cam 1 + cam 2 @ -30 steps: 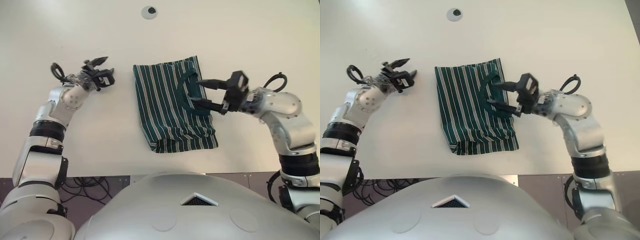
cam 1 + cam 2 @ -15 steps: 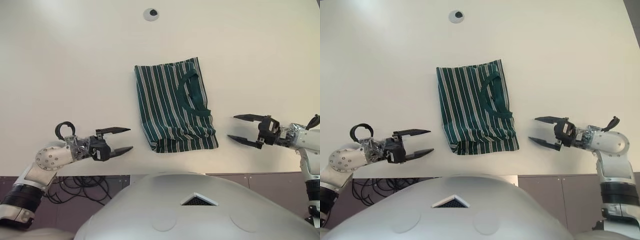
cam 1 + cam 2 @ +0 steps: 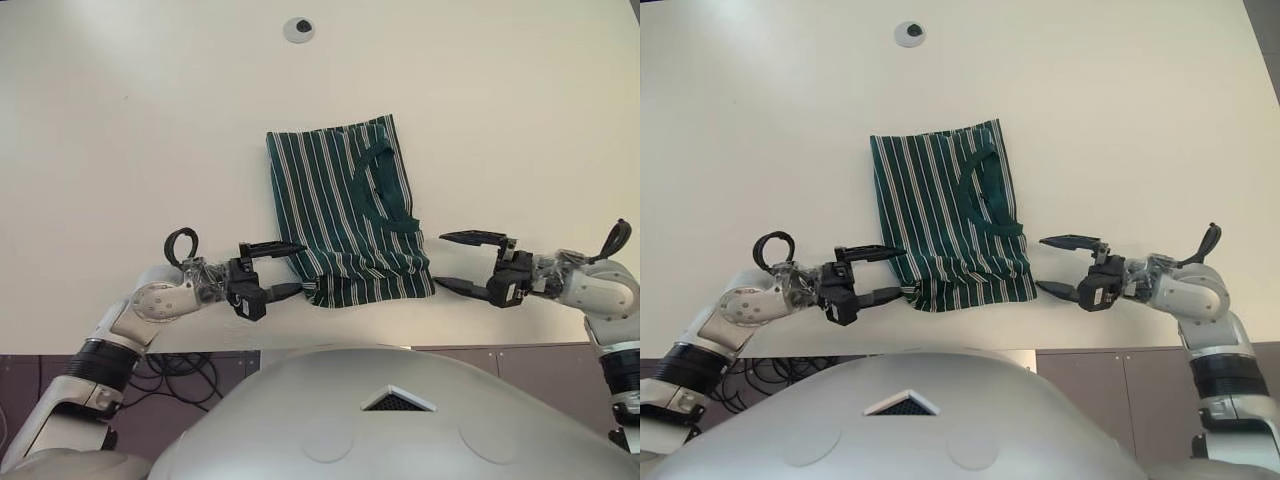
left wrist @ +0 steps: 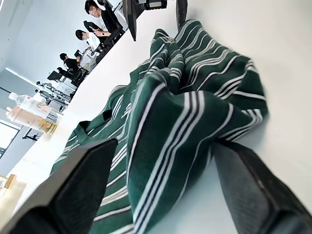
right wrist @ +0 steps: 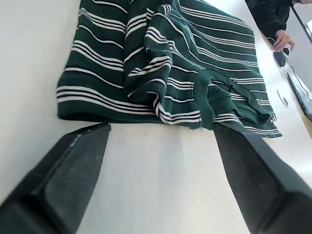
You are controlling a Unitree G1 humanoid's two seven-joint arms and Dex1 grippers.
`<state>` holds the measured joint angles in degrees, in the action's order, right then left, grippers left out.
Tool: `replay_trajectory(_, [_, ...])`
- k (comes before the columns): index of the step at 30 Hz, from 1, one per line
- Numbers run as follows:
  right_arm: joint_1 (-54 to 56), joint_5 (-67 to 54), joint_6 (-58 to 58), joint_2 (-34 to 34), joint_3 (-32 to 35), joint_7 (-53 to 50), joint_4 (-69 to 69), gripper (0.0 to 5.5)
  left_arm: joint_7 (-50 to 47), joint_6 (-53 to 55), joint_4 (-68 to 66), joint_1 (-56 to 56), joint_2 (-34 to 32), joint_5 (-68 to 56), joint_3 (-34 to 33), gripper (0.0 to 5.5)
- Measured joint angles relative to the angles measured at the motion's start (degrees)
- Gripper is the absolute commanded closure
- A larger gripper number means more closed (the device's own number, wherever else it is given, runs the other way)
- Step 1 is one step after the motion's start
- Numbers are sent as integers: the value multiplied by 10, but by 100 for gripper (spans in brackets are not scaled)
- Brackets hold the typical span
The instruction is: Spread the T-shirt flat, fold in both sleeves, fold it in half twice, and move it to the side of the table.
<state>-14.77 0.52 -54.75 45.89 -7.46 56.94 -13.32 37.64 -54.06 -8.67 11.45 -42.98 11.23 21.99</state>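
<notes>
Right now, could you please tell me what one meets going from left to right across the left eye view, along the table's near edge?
left gripper → T-shirt → right gripper

One T-shirt [image 3: 345,225]: a single green garment with white stripes, folded into one rectangle of several layers. The exact number of layers cannot be told. One neckband [image 5: 203,97] shows on its top layer. The stripes are too many to count. One counter [image 3: 150,120], pale and plain, carries the shirt. One round grey disc [image 3: 297,29], with one dark centre, is set in the counter. Two grippers: one left gripper [image 3: 298,268] and one right gripper [image 3: 440,260]. Each bears two black jaws, four in all. One tangle of dark cables [image 3: 165,375] lies below the counter's near edge; the number of cables cannot be told.
</notes>
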Motion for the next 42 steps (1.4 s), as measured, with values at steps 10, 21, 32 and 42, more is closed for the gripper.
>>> replay_trajectory(10, [62, 13, -14, -1, -93, -17, -26, 368, 8, -13, -22, -26, -10, -5, 38, 384])
replay_trajectory(21, [94, 22, -14, -1, -152, -27, -38, 542, 9, -13, -21, -32, -24, -30, 38, 504])
replay_trajectory(32, [11, -272, 311, 78, -193, 132, 135, 543, 156, 144, 75, 26, -100, -247, 89, 542])
replay_trajectory(42, [-47, -483, 577, 136, -77, 232, 310, 543, 344, 436, 254, 112, -196, -553, 10, 543])
